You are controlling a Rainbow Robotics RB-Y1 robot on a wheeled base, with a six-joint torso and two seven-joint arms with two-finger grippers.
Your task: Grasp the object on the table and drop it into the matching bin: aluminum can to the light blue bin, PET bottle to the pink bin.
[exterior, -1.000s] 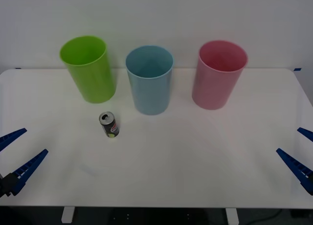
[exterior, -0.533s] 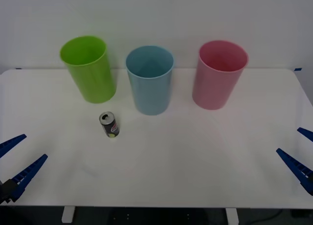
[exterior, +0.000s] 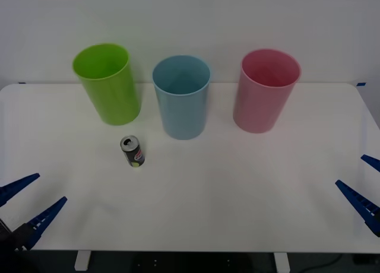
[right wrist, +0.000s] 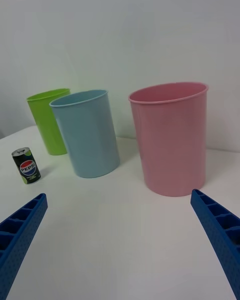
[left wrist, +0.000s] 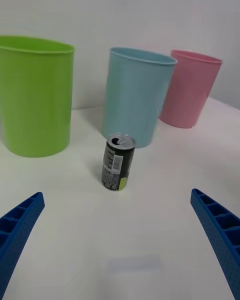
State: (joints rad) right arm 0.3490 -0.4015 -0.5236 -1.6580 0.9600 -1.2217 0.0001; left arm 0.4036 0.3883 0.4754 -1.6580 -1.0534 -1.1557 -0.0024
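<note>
Aluminum can (exterior: 133, 151) stands upright on the white surface (exterior: 237, 190), left of the middle and nearer to me than the three bins. Its silver top faces up, and on its black side I see the red-blue logo in the right wrist view (right wrist: 26, 166) and a label with a yellow-green patch in the left wrist view (left wrist: 118, 162). It touches nothing else.

Behind it, at the far side of the surface, the bins stand in a row. The lime green bin (exterior: 108, 83) is at the far left, the light blue bin (exterior: 181, 97) is in the middle, and the pink bin (exterior: 265, 90) is to the right. The can is in front of the gap between the green bin and the light blue one, near both but apart from them. All three bins are upright with their mouths open upward, and each is much taller than the can.

My left gripper (exterior: 34, 200) is raised above the near left corner of the surface, with its blue ribbed fingers (left wrist: 19, 221) spread wide apart and nothing between them. The can is ahead of it, well apart. My right gripper (exterior: 366, 184) is at the near right edge, and its fingers (right wrist: 220, 229) are also spread wide and hold nothing. It is far from the can, and the pink bin is the closest bin to it.
</note>
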